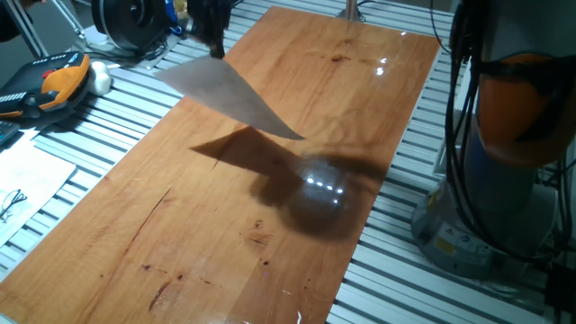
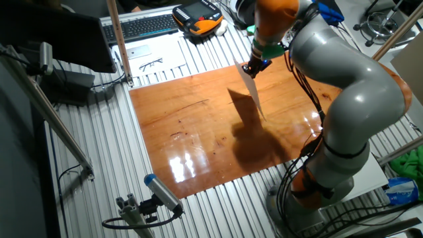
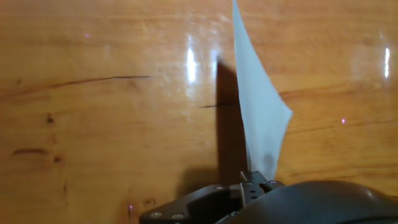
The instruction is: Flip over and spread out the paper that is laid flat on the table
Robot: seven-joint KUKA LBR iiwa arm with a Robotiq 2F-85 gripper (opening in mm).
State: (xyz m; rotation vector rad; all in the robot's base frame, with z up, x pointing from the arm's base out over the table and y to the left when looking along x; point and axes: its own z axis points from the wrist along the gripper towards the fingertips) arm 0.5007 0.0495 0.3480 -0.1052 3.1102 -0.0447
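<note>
Table (image 1: pixel 225 243): long glossy reddish-brown wood, dark grain marks, light glare patches. Rests on grey slatted surface (image 1: pixel 99 135). Dark shadow on table near middle. Nothing seen touching table top itself.

**Grey slatted bench, cluttered edges**

Grey slatted metal surface (image 2: pixel 99 152) on all sides. Black keyboard (image 2: pixel 142 25) at the far edge, beside an orange-and-black handheld controller (image 2: pixel 197 16). Printed white sheet (image 2: pixel 155 63) with a pair of glasses (image 2: pixel 151 64). Bright overhead-light glare (image 1: pixel 324 186) on glossy wood.
</note>
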